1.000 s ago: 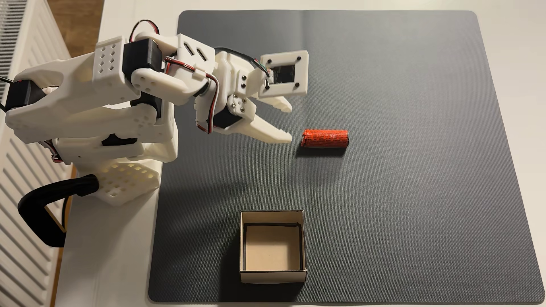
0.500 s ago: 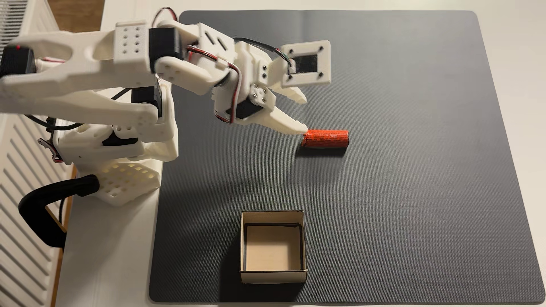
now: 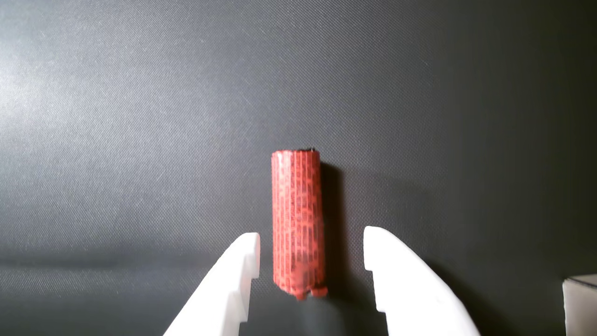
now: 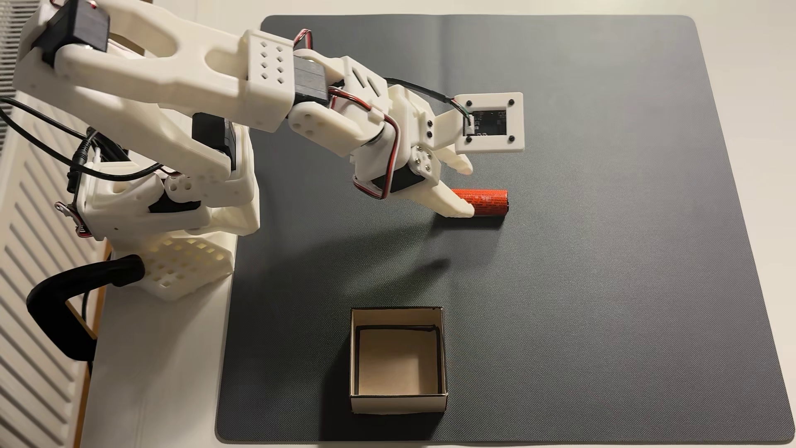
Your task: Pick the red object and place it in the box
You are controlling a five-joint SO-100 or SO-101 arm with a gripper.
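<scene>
Pick is approx. half set up: gripper (image 3: 311,242) is part open, empty, astride the red foil-wrapped cylinder (image 3: 297,219) on the mat, w/ squeeze, lift & drop into cardboard box (image 4: 396,403) left.

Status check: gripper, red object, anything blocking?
Gripper open, straddling red object, not touching. Object flat on mat. Box empty. Nothing blocking.

My base stands on a white table (image 4: 163,387), clamped at its edge. A dark grey mat (image 4: 603,280) covers most of it. On the mat lie the red object (image 4: 489,202) and, well apart, the box (image 4: 398,402), standing open-topped.
</scene>
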